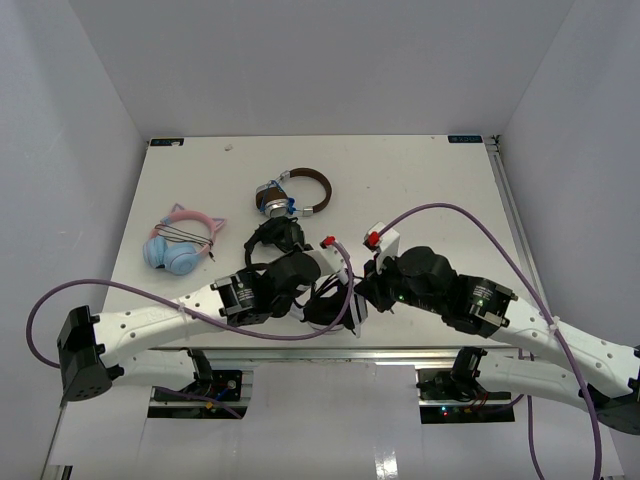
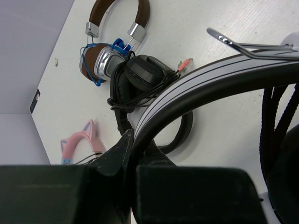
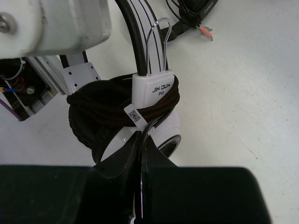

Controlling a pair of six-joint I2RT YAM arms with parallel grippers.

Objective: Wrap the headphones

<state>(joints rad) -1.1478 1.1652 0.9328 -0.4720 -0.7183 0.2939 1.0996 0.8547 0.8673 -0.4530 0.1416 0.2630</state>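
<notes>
Near the front edge of the table (image 1: 430, 180), both arms meet at the white headphones (image 3: 154, 91). The left tool (image 2: 131, 142) is clamped tight on the striped headband (image 2: 210, 79). The right tool (image 3: 141, 140) is pinched closed on the headphones' black cable in front of the ear cup, where it is wound in thick loops. Just beyond lie black headphones (image 1: 275, 235), with pink cat-ear headphones (image 1: 180, 245) to the left. Brown-banded headphones (image 1: 296, 190) lie farthest back.

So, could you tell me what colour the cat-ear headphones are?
The cat-ear headphones have a pink band and blue cups; top external view shows them best.
</notes>
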